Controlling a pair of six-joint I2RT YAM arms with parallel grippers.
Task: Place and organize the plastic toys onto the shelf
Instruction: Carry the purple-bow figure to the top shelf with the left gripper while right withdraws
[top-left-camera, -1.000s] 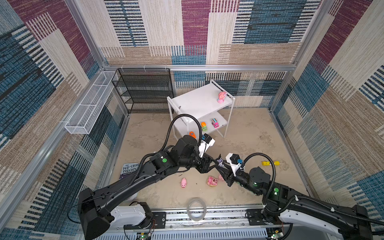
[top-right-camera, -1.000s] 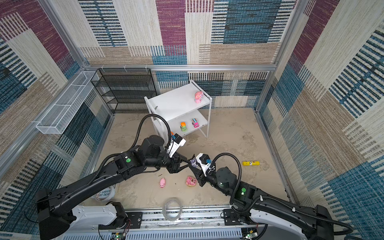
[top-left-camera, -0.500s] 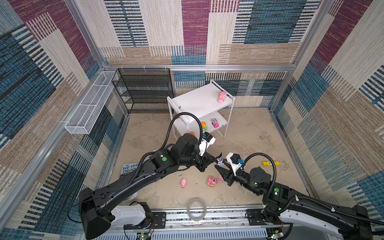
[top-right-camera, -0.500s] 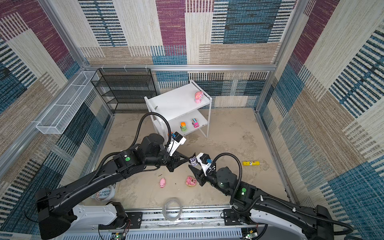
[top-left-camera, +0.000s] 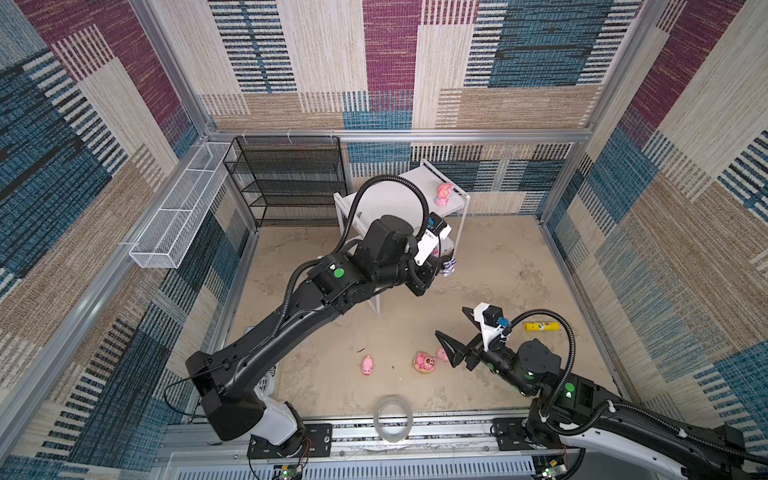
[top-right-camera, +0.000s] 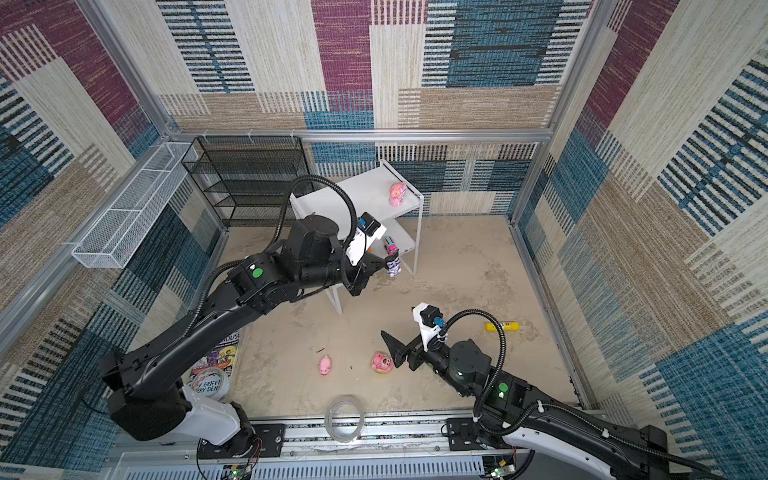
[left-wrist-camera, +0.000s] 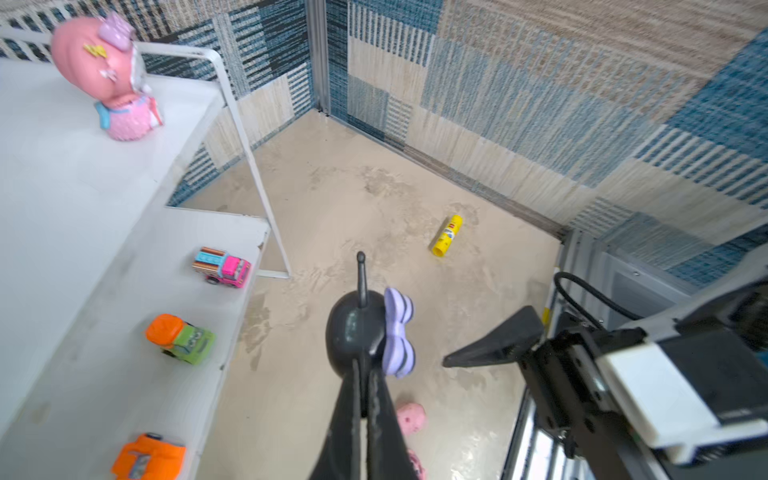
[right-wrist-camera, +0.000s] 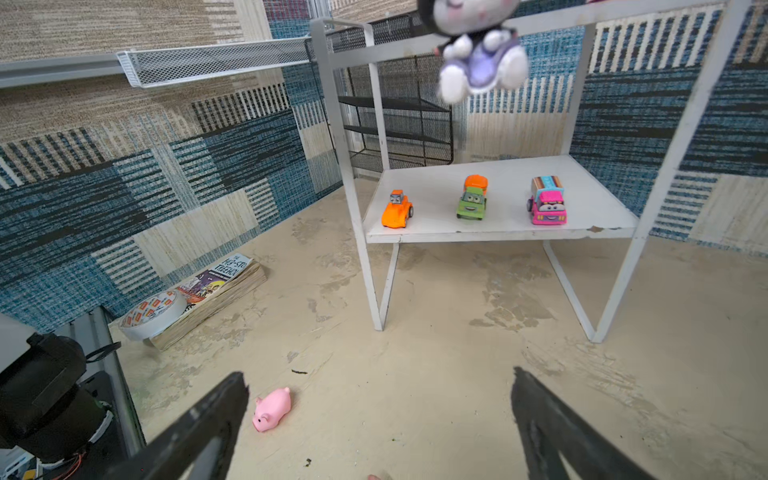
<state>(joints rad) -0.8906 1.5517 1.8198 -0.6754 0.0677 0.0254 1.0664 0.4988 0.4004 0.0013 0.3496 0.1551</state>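
Your left claw (top-right-camera: 383, 266) is clamped on the head of the black-white figure (top-right-camera: 393, 266), holding it in the air just beside the white shelf (right-wrist-camera: 436, 226). Your right claw (right-wrist-camera: 378, 376) hangs wide open and empty above the sandy desk (top-right-camera: 457, 270), near a pink bear (top-right-camera: 382, 362) and a pink pig (right-wrist-camera: 272, 409) lying there. The orange car (right-wrist-camera: 397, 210), green-orange car (right-wrist-camera: 471, 201) and pink car (right-wrist-camera: 546, 205) line the lower board. A pink figure (top-right-camera: 397, 195) stands on the top board.

Black-white figure (right-wrist-camera: 482, 62) blurry, head off-frame
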